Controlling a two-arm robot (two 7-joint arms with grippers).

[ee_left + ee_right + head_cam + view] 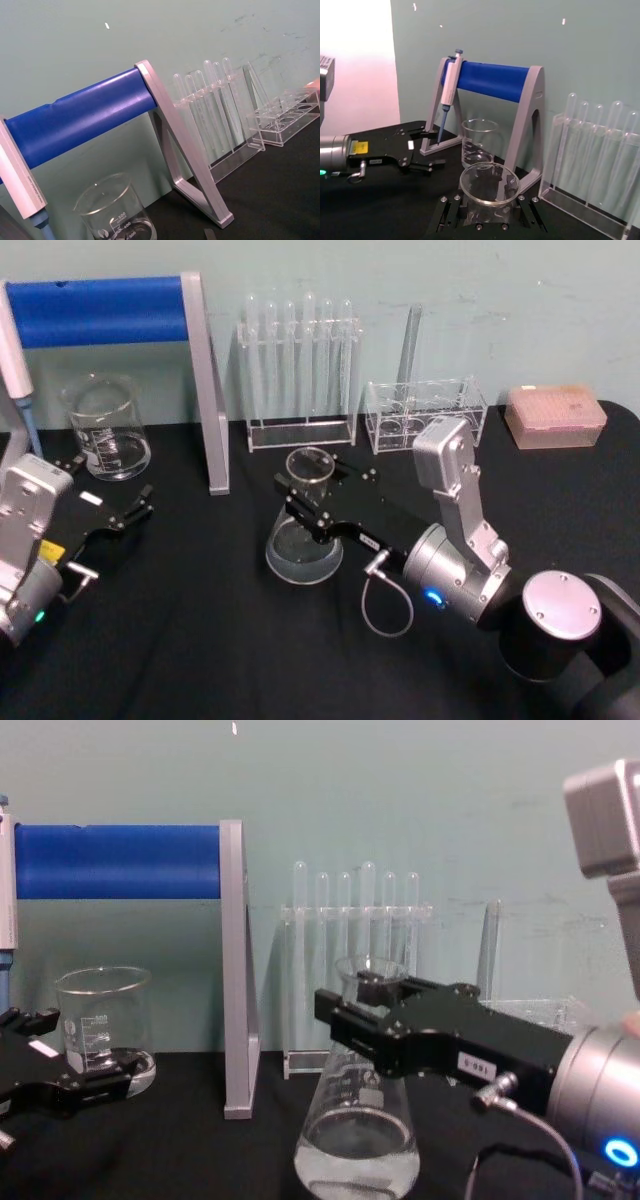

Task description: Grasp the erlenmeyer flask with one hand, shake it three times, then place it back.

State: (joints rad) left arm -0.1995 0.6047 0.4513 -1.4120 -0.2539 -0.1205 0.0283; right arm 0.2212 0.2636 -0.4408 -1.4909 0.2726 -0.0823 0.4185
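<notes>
The erlenmeyer flask [303,545] is held mid-table over the black cloth; its wide base [355,1145] holds a little clear liquid. My right gripper [306,490] reaches in from the right and is shut on the flask's neck just under the flared rim [489,175], one finger on each side. In the chest view the right gripper [365,995] crosses in front of the neck. I cannot tell whether the base touches the cloth. My left gripper [125,502] rests at the left, open and holding nothing, in front of a beaker.
A clear beaker [105,425] stands at the back left beside a grey stand with a blue bar [100,310] that holds a pipette [18,370]. A test tube rack [298,370], a second clear rack [425,410] and a pink tip box [555,415] line the back.
</notes>
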